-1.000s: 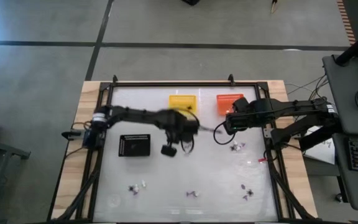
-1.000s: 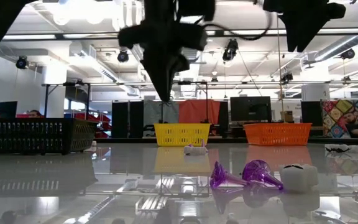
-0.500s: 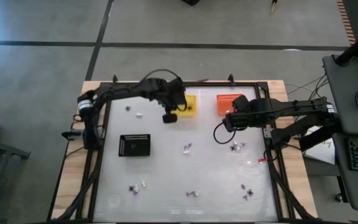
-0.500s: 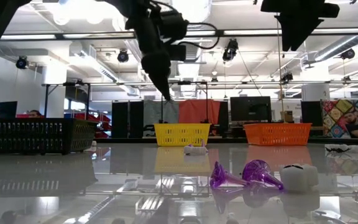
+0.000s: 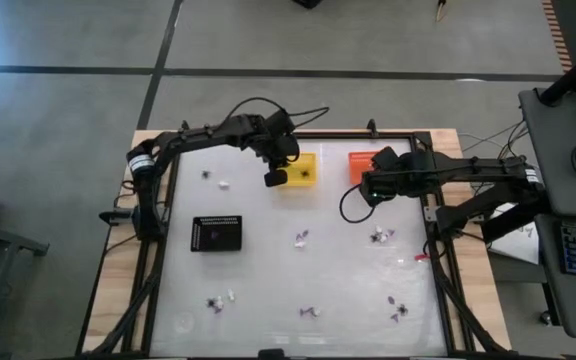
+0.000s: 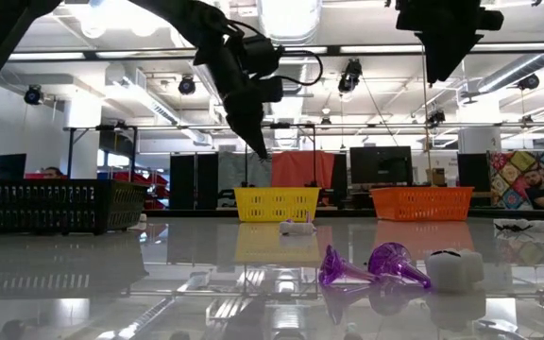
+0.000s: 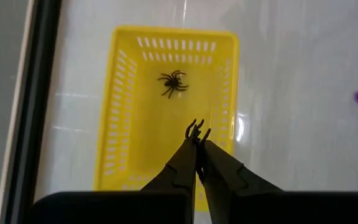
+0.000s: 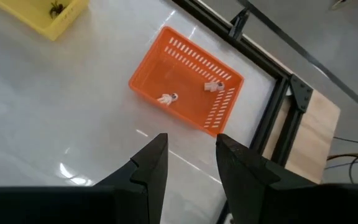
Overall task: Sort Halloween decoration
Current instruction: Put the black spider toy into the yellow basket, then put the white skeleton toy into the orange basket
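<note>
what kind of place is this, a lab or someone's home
Most likely a robotics lab or workshop: ceiling lights and ducts over an open hall, monitors on benches behind the table, and a concrete floor.

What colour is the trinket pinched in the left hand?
Black; the spider trinket in the left hand shows best in the left wrist view.

You find no text, label, brand, number or sign that can be read anywhere in these views.
</note>
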Motion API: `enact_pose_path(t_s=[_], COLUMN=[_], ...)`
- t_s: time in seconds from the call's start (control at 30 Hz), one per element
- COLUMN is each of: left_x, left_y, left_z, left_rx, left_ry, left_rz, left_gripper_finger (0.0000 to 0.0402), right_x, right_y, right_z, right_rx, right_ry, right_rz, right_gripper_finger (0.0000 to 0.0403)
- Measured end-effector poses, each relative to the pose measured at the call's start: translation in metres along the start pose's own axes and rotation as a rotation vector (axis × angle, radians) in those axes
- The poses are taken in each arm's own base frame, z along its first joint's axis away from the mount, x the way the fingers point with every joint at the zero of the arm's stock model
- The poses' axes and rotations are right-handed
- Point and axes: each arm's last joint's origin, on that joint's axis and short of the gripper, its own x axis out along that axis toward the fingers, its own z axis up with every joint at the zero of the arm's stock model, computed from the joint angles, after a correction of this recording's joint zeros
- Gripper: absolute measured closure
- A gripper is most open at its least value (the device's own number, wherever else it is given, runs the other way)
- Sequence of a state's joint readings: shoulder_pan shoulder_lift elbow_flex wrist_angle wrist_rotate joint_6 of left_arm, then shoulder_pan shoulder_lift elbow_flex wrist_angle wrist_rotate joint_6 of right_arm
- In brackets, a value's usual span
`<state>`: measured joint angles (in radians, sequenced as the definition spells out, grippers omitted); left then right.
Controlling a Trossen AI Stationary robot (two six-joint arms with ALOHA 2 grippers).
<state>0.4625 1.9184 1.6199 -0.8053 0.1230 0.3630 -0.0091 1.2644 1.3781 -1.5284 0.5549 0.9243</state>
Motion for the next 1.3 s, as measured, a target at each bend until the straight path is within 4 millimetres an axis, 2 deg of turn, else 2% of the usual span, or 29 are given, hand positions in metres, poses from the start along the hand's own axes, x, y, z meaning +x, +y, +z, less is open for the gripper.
enact_pose_path(t_s=[0.4, 0.9, 1.0, 1.3], left_x=[0.008, 0.008, 0.008, 0.005], left_y=[0.002, 0.005, 0.004, -0.007], left_z=[0.002, 0.005, 0.001, -0.031], left_rx=[-0.002, -0.002, -0.008, -0.041], left_ry=[-0.02, -0.055, -0.01, 0.319], left_rz=[0.007, 0.023, 0.02, -0.057], left_gripper_finger=[0.04, 0.0341, 0.0332, 0.0326], right_x=[0.004, 0.004, 0.004, 0.004], right_y=[-0.005, -0.003, -0.002, -0.002], right_z=[0.006, 0.008, 0.009, 0.009], right_rx=[-0.012, 0.004, 0.015, -0.001], right_ry=[-0.012, -0.026, -0.036, -0.04], right_rz=[-0.031, -0.014, 0.0, -0.002], right_gripper_finger=[0.0275, 0.0275, 0.0275, 0.0275])
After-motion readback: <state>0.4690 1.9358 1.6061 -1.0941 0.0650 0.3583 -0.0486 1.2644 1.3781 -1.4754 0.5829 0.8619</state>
